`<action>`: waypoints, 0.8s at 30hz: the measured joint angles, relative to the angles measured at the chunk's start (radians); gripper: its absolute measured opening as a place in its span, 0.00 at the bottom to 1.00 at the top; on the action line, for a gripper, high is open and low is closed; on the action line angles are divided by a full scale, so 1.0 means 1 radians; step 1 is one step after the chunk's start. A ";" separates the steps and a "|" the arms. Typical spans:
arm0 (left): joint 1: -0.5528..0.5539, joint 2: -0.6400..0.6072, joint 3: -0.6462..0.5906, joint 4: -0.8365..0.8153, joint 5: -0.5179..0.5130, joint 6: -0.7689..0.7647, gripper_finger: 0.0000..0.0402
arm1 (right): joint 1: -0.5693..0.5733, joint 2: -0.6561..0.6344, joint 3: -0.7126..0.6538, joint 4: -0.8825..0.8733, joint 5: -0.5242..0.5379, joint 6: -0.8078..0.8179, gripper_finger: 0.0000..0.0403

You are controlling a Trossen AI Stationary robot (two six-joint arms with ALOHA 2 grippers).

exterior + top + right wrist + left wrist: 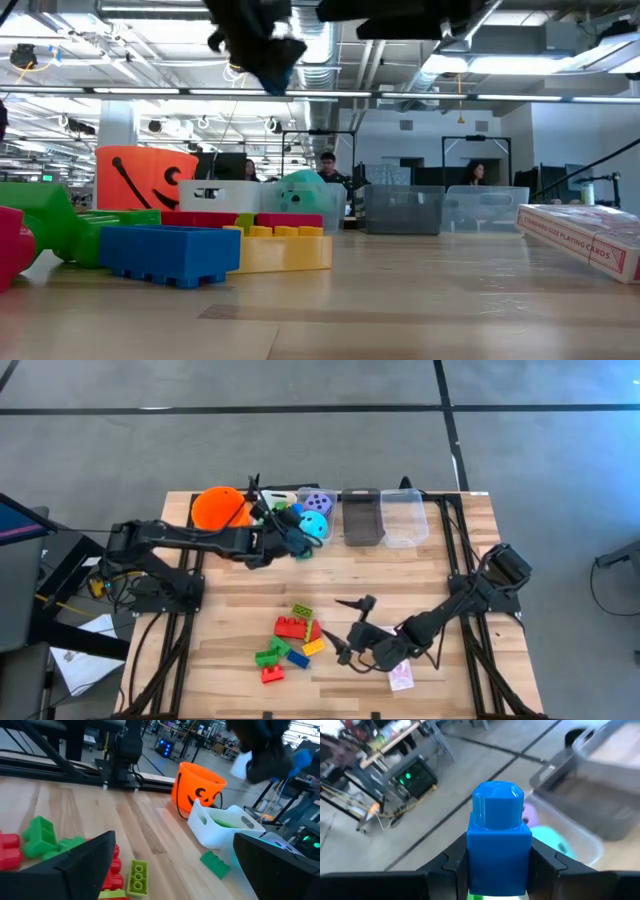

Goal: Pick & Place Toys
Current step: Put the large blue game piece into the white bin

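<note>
Only wrist-visible: claw-held blue brick (498, 840)

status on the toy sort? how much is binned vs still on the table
Done: a purple dotted die and a teal dotted die sit in the clear bin. In hand: the left gripper holds a small blue plastic brick above the bins. Left: the pile of red, green, yellow and blue bricks near the open right gripper, plus a card box.

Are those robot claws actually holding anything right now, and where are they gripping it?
The left gripper holds a blue brick, pinched on its two opposite sides, stud facing outward. The right gripper is open and empty.
</note>
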 joint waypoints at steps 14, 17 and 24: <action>0.380 -0.018 -0.300 0.422 0.558 0.070 0.31 | -0.010 0.000 0.000 -0.091 -0.117 0.089 0.99; 0.389 -0.048 -0.315 0.432 0.584 0.075 0.31 | -0.010 0.000 0.000 -0.148 -0.136 0.131 0.99; 0.377 -0.139 -0.349 0.427 0.586 0.095 0.31 | -0.018 0.000 0.000 -0.205 -0.238 0.192 0.99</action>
